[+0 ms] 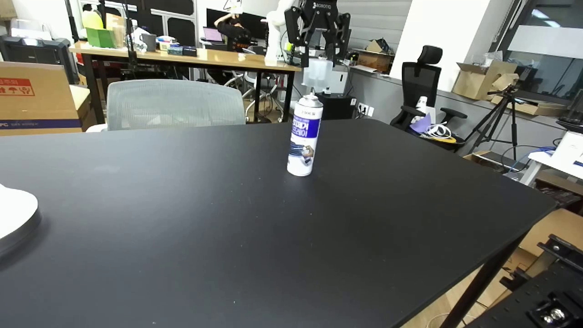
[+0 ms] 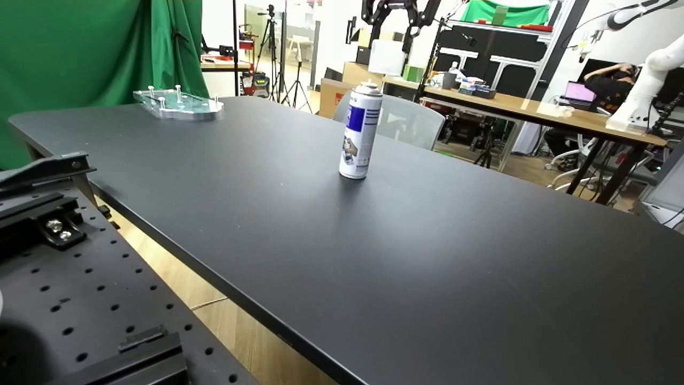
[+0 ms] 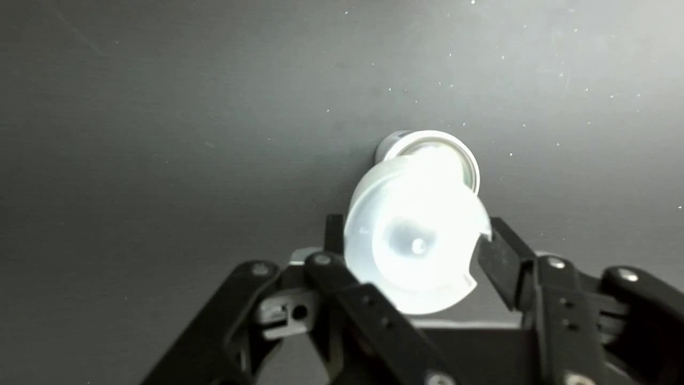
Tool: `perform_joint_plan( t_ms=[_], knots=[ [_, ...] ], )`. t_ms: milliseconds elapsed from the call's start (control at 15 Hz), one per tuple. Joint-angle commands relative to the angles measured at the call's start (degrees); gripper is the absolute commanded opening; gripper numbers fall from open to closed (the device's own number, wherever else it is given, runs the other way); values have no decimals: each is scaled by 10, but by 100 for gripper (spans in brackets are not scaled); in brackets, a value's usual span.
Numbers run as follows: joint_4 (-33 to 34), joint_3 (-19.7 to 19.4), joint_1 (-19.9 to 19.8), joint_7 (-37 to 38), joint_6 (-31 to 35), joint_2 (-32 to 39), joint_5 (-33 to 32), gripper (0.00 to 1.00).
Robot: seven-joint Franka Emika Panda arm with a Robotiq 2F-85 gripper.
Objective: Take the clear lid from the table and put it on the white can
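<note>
Pinching the clear lid point(image 1: 317, 74), the end effector point(image 1: 319, 63) hangs above the upright white can point(image 1: 304, 135) near far edge of worktop point(image 1: 205, 228) (both exterior views), lid seemingly slightly off-axis.

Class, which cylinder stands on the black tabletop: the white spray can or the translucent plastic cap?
The white can, upright with its base on the tabletop; the translucent cap is held higher, in the black gripper.
</note>
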State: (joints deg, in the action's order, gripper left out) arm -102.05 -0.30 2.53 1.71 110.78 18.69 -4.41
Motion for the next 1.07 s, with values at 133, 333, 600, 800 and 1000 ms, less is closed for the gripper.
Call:
perform_joint_plan(
  t_ms=[133, 333, 600, 800, 1000],
  knots=[
    [-15, 5, -1, -2, 3, -30, -6, 40],
    [-13, 8, -3, -13, 1, -24, 2, 40],
    [-20, 11, -4, -25, -1, -20, 8, 40],
    [-29, 13, -4, -30, 0, -22, 9, 40],
    [-37, 15, -4, -34, 0, -22, 10, 40]
  ],
)
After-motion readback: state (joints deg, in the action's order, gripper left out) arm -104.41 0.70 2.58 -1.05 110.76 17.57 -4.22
